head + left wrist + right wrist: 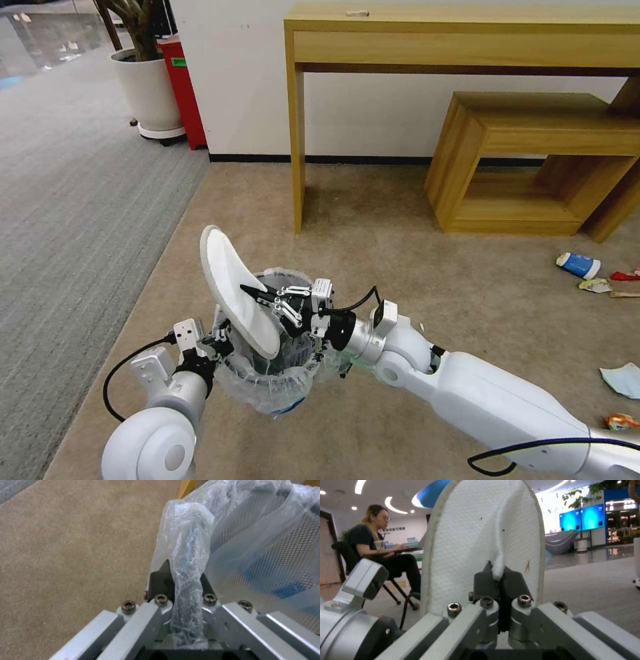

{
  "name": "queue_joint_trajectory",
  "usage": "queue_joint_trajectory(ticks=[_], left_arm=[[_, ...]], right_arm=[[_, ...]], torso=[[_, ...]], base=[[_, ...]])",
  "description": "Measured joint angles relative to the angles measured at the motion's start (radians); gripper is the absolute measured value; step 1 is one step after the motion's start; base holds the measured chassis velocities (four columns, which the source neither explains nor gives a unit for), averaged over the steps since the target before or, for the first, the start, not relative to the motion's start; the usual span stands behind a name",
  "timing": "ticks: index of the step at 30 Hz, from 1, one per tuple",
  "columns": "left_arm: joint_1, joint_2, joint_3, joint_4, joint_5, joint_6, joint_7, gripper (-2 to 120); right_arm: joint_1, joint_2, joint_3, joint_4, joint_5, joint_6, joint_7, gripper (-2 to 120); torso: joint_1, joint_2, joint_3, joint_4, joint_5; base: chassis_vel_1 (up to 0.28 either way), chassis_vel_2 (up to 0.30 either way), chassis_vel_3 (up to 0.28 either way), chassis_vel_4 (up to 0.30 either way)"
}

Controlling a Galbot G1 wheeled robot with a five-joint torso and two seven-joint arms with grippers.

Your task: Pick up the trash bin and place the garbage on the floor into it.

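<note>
- Pinching hard, the right gripper (pixel 257 293) has its fingers (pixel 486 580) clamped on a fold of the white slipper (pixel 233 293), holding it tilted right over the mouth of the trash bin (pixel 270 383).
- From the right wrist view, that slipper (pixel 476 542) stands tall in front of the closed fingertips, a tuft of white fabric squeezed between them.
- Over on the bin's other side, the left gripper (pixel 217 340) is closed on the rim, bag liner and all.
- From the left wrist view, the left gripper (pixel 181 580) has a rolled stretch of the clear liner (pixel 186 562) and rim between its fingers, with the bin's black mesh wall (pixel 266 562) just beside it.
- The bin sits between the two arms, above the beige carpet (pixel 373 227).
- More garbage lies well apart from the bin, off toward the robot's right: a blue-white cup (pixel 579 265), a pale packet (pixel 595 285) just beside it, a red wrapper (pixel 627 275), a wooden stick (pixel 625 294), a pale blue mask (pixel 621 380) and an orange wrapper (pixel 621 421).
- Beyond the bin stands a wooden desk (pixel 467 40) with a low wooden bench (pixel 533 133) under it.
</note>
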Motion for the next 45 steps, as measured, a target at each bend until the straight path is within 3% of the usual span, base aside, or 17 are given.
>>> queue_joint_trajectory(ticks=[15, 26, 28, 38, 45], left_arm=[[0.008, 0.009, -0.019, -0.022, -0.018, 0.000, 0.001, 2], [0.024, 0.008, -0.023, -0.040, -0.023, -0.001, 0.002, 2], [0.024, 0.008, -0.023, -0.041, -0.023, -0.001, 0.002, 2], [0.028, 0.005, -0.024, -0.045, -0.020, -0.004, 0.004, 2], [0.027, 0.007, -0.028, -0.033, -0.018, -0.005, 0.005, 2]], right_arm=[[-0.015, -0.009, 0.006, -0.017, -0.034, 0.007, -0.003, 1], [-0.048, -0.024, 0.029, -0.032, -0.056, 0.015, -0.019, 44], [-0.049, -0.025, 0.030, -0.032, -0.056, 0.015, -0.019, 46], [-0.062, -0.028, 0.041, -0.035, -0.069, 0.017, -0.024, 88], [-0.062, -0.019, 0.085, -0.019, -0.058, 0.012, 0.005, 93]], torso=[[0.000, 0.000, 0.000, 0.0000, 0.0000], [0.000, 0.000, 0.000, 0.0000, 0.0001], [0.000, 0.000, 0.000, 0.0000, 0.0001], [0.000, 0.000, 0.000, 0.0000, 0.0001], [0.000, 0.000, 0.000, 0.0000, 0.0000]], base=[[0.000, 0.000, 0.000, 0.000], [0.000, 0.000, 0.000, 0.000], [0.000, 0.000, 0.000, 0.000], [0.000, 0.000, 0.000, 0.000], [0.000, 0.000, 0.000, 0.000]])
